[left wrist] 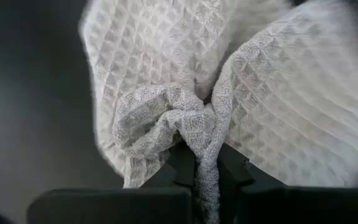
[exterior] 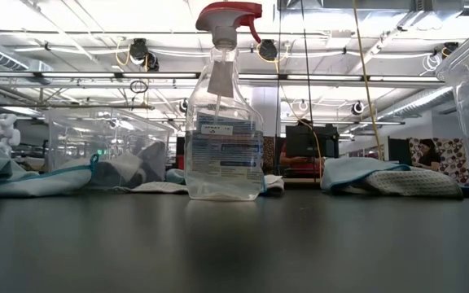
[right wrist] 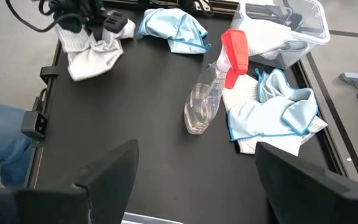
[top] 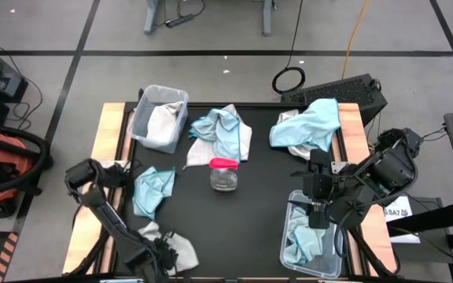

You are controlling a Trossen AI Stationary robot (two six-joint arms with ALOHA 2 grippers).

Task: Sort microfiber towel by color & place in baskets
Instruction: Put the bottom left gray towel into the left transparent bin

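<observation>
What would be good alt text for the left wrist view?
The left claw is shut on a bunched fold of a pale grey-white waffle-textured towel, which fills most of the picture above the dark table.

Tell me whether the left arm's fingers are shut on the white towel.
Shut. The left wrist view shows both fingers pinching a bunched fold of the white towel between them.

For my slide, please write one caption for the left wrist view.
Left gripper shut on a bunched grey-white towel over the dark table.
</observation>
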